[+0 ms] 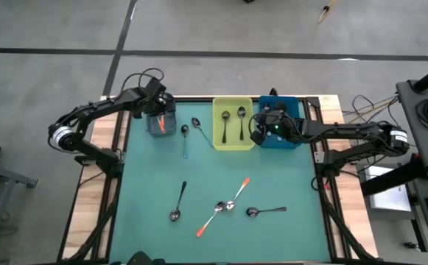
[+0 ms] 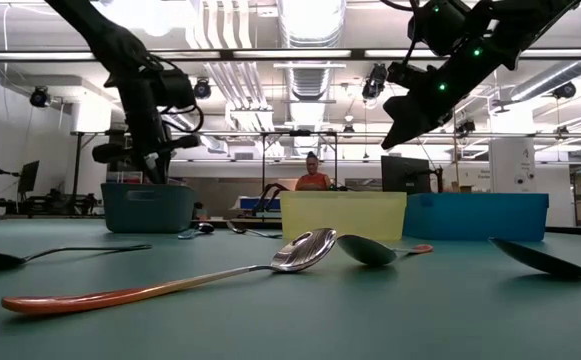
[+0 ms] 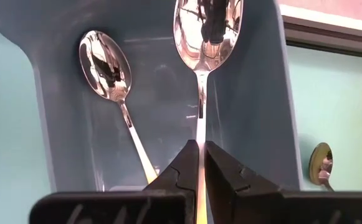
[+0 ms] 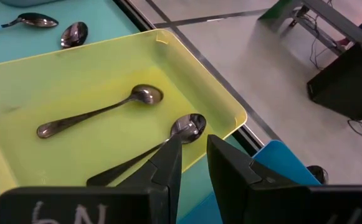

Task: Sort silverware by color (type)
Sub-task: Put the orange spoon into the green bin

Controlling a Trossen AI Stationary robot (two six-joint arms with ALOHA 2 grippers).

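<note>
Left pincer [image 3: 200, 149]: closed on the thin handle of a spoon [image 3: 207, 31], which is held over the grey bin [image 3: 255, 93].
Grey bin: it stands near the yellow tray [image 1: 232, 141], on the left arm's side of it. It already holds a second spoon [image 3: 104, 65], which lies beside the held one without touching it.
Step in hand: as I judge it, the delivery of one orange-handled spoon to its bin; the spoon is inside the walls but not yet released.
Next move: the left pincer must open so that the spoon drops next to the other one, then lift straight out so that it does not catch the bin wall.
Right pincer [image 4: 193, 155]: a little open with nothing visible between the fingers. It hangs over the blue bin [image 1: 291, 140], which stands directly beside the yellow tray on the right arm's side.
Yellow tray content: two dark-handled spoons [image 4: 100, 115] [image 4: 187, 127], side by side.
Spoons beside the tray: a pale blue-handled one [image 1: 186, 140] and one more [image 1: 197, 125] lie on the worktop [image 1: 147, 177] between the tray and the grey bin.
Spoons far from the tray: two orange-handled [image 1: 236, 193] [image 1: 208, 221], with their bowls together, and two dark-handled [image 1: 179, 201] [image 1: 267, 211], all well apart from the tray.
Progress: I judge it about half done; six spoons wait on the worktop.
</note>
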